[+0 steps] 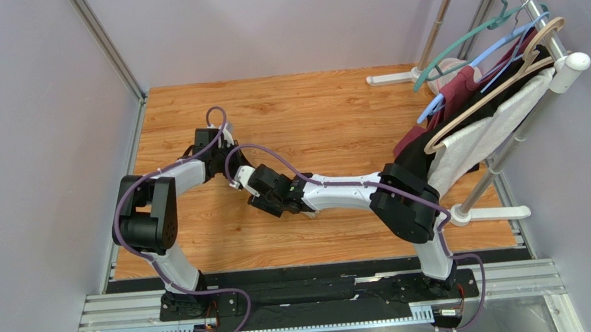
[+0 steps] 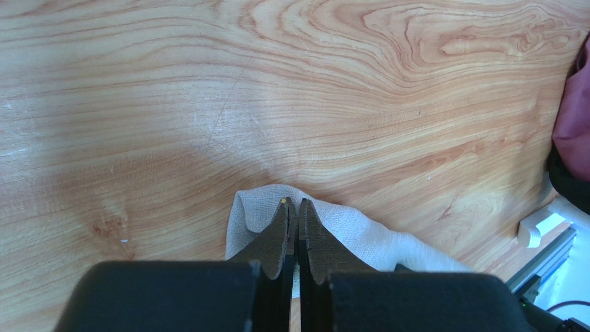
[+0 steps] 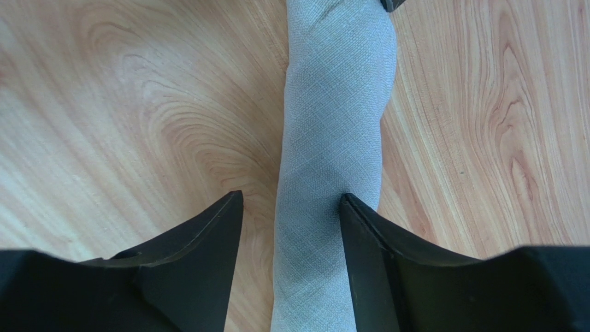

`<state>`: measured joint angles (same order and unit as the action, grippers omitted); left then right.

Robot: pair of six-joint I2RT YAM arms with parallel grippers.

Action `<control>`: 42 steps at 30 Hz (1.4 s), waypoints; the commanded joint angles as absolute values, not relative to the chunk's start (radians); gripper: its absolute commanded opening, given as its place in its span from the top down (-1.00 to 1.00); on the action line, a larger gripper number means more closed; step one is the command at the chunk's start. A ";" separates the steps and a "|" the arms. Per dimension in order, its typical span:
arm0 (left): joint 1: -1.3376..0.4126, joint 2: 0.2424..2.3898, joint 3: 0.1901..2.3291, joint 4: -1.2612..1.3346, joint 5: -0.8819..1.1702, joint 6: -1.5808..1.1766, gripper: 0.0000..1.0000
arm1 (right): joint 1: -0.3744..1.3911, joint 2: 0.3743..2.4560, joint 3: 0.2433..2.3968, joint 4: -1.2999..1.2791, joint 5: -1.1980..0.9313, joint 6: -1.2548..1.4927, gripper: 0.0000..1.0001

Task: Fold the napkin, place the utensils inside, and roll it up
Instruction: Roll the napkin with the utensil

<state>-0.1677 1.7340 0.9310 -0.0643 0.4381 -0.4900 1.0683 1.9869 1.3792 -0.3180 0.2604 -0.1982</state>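
Observation:
The napkin (image 3: 332, 104) lies rolled into a pale beige tube on the wooden table (image 1: 334, 105). My right gripper (image 3: 291, 200) is open and straddles the roll; its right finger (image 3: 367, 242) touches the cloth and the left finger stands apart. My left gripper (image 2: 294, 202) is shut, with its tips over the rounded end of the napkin (image 2: 360, 238). No cloth shows between its jaws. In the top view both grippers meet at the table's middle, left (image 1: 234, 170) and right (image 1: 256, 188), and hide the roll. No utensils are visible.
A garment rack (image 1: 510, 80) with hangers and white, maroon and black clothes stands at the right edge. Its white feet (image 1: 491, 214) rest on the table. The maroon garment (image 2: 573, 124) shows at the right of the left wrist view. Grey walls enclose the table.

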 commanded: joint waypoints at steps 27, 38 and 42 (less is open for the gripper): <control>-0.143 1.530 0.953 -0.086 0.194 -0.558 -0.89 | 0.890 2.140 1.474 -0.422 0.072 -0.065 0.24; -0.060 1.267 0.862 -0.130 0.101 -0.583 -0.98 | 0.778 2.172 1.474 -0.459 0.137 0.066 0.27; -0.046 1.191 0.865 -0.187 0.121 -0.569 -0.98 | 0.739 2.194 1.488 -0.485 0.175 0.101 0.28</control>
